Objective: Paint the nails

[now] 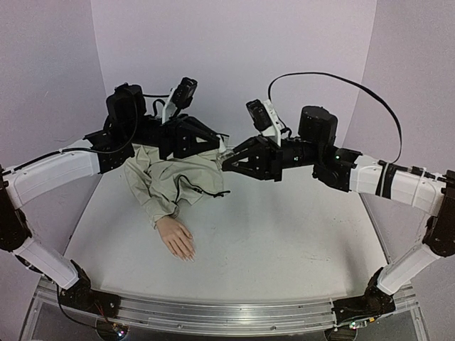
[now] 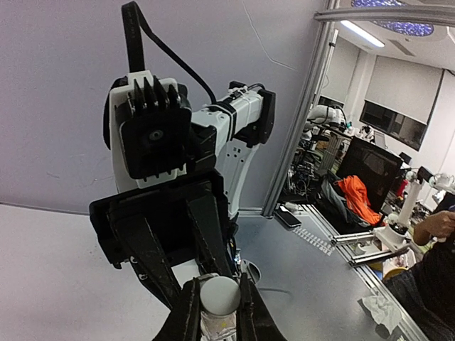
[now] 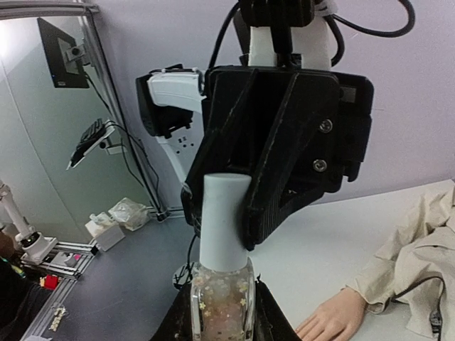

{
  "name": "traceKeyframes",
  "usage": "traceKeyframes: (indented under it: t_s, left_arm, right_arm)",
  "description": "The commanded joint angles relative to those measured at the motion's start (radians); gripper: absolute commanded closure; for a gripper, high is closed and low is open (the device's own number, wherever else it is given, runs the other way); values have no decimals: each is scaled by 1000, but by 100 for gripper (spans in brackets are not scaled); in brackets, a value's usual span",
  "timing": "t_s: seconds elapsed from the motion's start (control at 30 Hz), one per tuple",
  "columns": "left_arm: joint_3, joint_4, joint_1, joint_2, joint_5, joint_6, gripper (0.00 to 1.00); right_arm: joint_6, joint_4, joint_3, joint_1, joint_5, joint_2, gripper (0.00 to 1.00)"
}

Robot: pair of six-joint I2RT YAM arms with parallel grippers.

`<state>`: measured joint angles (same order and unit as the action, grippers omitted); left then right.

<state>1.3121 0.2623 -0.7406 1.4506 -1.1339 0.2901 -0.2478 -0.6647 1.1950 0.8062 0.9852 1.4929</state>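
A small clear glass bottle (image 3: 222, 302) with glitter flakes and a tall white cap (image 3: 225, 217) hangs in the air between both arms, above the table's back middle (image 1: 227, 152). My right gripper (image 3: 222, 317) is shut on the glass body. My left gripper (image 2: 218, 310) is shut on the cap (image 2: 219, 293), facing the right one. The flesh-pink mannequin hand (image 1: 176, 238) lies palm down in front of and to the left of the grippers, its beige sleeve (image 1: 167, 177) bunched under the left arm. The nails (image 1: 186, 256) tip its fingers and are too small to make out. The hand (image 3: 334, 323) also shows at the lower right of the right wrist view.
A thin black cable (image 1: 202, 188) lies across the sleeve. The white table (image 1: 284, 234) ends at an aluminium rail (image 1: 213, 312) along the near edge, with both arm bases at its corners. Purple backdrop walls close off the back and sides.
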Motion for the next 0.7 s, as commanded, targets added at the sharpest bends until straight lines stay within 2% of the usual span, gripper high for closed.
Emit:
traceKeyframes:
  t_s: [0.0,0.1,0.17,0.27,0.3,0.5,0.6,0.67]
  left_arm:
    - [0,-26,-3,-15,-83,17,98]
    - [-18,-26,0,-27,34,47,92]
    - [-32,-26,7,-35,109,88,79]
    - [-68,-34,32,-56,241,178,54]
    - [-83,-40,39,-68,284,200,50]
    - [-121,-142,50,-131,471,244,37]
    - [-118,-167,50,-138,567,308,35]
    - [-115,-174,49,-132,642,361,38]
  right_arm:
    - [16,-181,-24,5,148,-86,100]
    - [35,-173,-50,5,61,-102,100]
    - [77,-134,-67,5,-40,-119,100]
    - [188,-24,-79,5,-233,-149,100]
    - [225,20,-78,5,-303,-152,100]
    - [352,74,-85,5,-633,-129,100]
    - [362,73,-59,7,-806,-90,100]
    - [362,70,-33,27,-978,-49,100]
